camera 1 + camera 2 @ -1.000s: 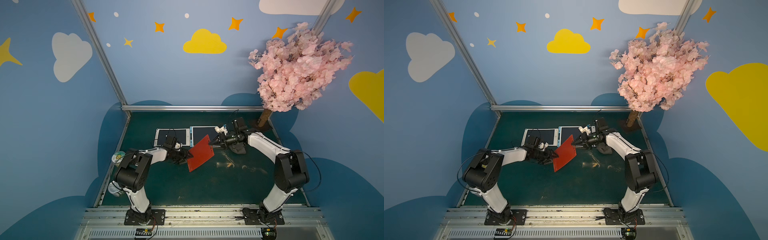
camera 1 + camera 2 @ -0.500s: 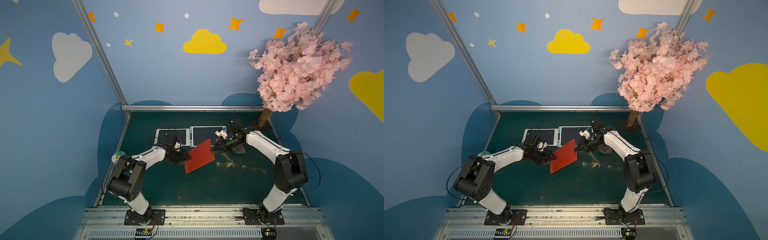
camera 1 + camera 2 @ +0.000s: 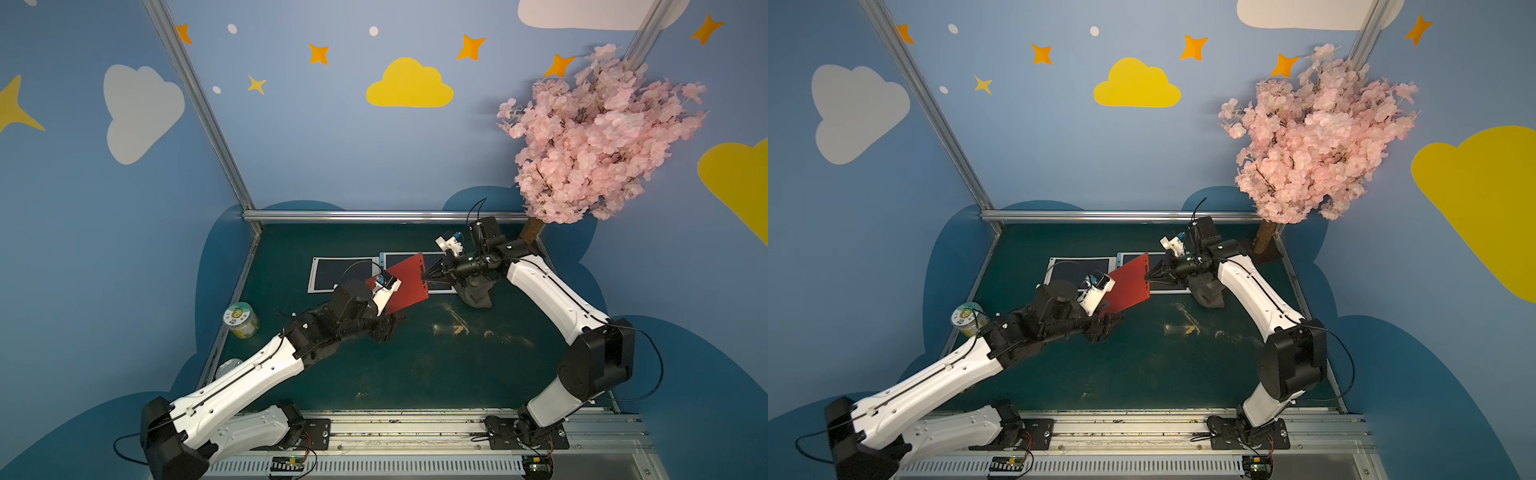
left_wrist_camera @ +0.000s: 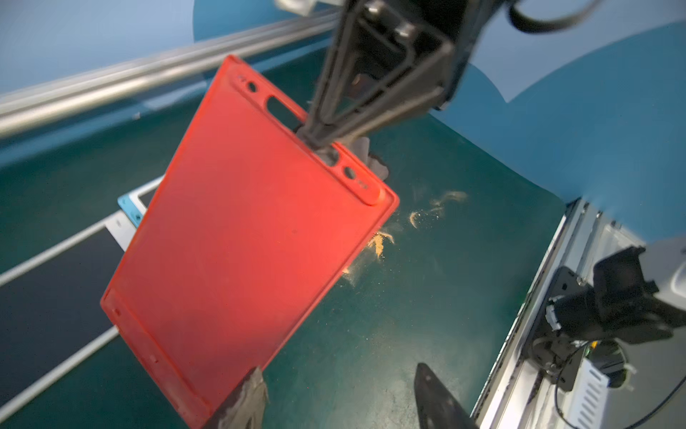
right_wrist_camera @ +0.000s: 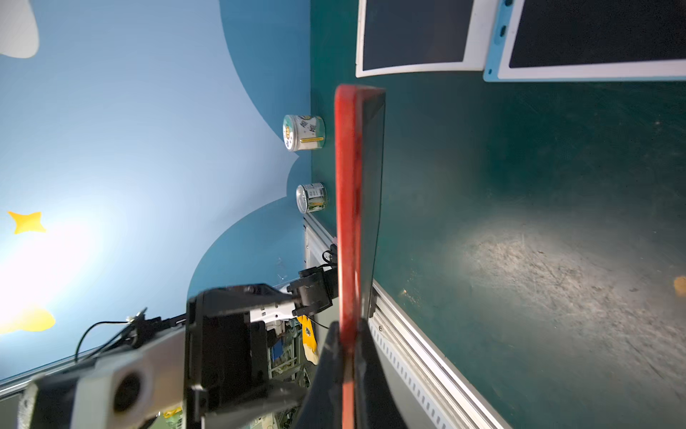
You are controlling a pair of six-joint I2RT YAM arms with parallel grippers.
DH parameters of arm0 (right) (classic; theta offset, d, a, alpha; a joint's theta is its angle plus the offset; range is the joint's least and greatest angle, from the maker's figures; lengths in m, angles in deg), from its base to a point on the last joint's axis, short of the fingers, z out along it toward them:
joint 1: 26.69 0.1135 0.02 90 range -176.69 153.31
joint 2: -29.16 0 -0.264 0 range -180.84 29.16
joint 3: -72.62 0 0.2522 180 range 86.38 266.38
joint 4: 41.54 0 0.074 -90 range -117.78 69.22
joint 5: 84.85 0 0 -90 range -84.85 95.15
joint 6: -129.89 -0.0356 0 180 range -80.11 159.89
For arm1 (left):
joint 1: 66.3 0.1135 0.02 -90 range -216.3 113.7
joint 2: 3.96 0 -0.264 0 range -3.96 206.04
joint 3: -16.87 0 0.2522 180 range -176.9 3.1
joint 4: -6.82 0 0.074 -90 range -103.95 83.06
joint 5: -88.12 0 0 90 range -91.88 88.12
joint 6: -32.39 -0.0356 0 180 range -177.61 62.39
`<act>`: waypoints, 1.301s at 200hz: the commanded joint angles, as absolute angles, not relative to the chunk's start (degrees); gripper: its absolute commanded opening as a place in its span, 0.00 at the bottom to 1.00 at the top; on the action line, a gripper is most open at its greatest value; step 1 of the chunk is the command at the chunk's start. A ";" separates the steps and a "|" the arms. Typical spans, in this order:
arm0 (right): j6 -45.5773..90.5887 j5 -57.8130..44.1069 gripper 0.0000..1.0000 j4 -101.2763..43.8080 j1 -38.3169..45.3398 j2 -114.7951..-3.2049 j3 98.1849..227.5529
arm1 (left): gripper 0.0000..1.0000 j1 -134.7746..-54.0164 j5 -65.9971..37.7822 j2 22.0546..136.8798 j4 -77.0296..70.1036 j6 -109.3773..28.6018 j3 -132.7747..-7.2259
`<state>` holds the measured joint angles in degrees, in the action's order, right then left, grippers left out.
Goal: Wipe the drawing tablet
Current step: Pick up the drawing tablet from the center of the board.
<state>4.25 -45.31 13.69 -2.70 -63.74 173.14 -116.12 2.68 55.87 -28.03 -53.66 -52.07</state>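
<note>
The right gripper (image 3: 424,275) is clamped on the edge of the red drawing tablet (image 3: 401,282), tilted above the green counter (image 3: 415,374) with sandy crumbs (image 3: 455,329). The left gripper (image 3: 390,327) stands apart near its lower corner. Blue cloud-painted walls (image 3: 332,158) surround.

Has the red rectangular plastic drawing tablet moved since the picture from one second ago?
Yes. In a top view the red drawing tablet has shifted toward the back wall, reaching farther over the blue-framed tablet that lies flat.

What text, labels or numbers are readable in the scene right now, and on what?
No text reads clearly.
Jar with the cartoon lid: label characters too blurred to read.
Second jar: label print too small to read.
Red drawing tablet: no writing visible.
</note>
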 commanded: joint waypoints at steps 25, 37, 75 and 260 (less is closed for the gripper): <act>1.31 -45.56 0.00 17.86 -2.87 -59.74 179.08 | 0.64 -124.42 20.31 54.56 -23.65 -73.38 -50.17; 0.68 -46.43 0.00 18.34 -2.87 -59.54 179.32 | 0.64 -126.18 24.21 56.37 -23.55 -76.16 -50.57; -0.65 -49.41 0.00 17.73 -2.96 -58.10 177.97 | 0.62 -130.40 38.60 62.52 -17.45 -85.35 -50.02; 0.52 -54.79 0.00 18.03 -6.12 -56.62 173.11 | 0.18 -127.04 51.25 71.14 -8.30 -92.68 -51.45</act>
<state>-0.12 -51.98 18.04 -5.89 -58.21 173.84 -127.75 50.59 70.82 -7.07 -93.22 -49.65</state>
